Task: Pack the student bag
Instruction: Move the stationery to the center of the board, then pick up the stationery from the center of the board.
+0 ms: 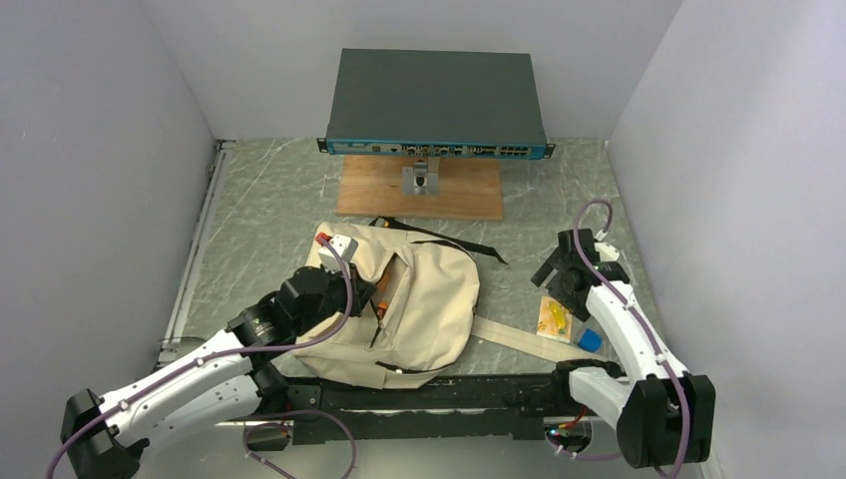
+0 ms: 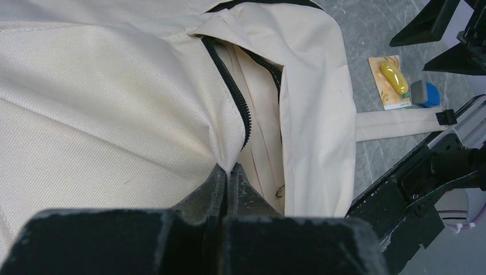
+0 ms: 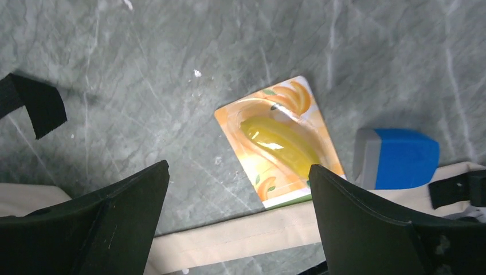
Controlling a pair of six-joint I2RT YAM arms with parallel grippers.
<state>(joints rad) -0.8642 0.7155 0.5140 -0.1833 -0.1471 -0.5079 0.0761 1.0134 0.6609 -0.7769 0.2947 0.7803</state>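
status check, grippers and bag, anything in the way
Left gripper shut on cream canvas backpack at open zipper edge. Right gripper open above orange card with yellow blister. Beige strap and blue block beside card.

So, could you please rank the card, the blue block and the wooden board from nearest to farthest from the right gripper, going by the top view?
1. The card: right under the open right gripper.
2. The blue block: beside the card, on the side nearer the arm's base.
3. The wooden board: far back, off to the gripper's left.
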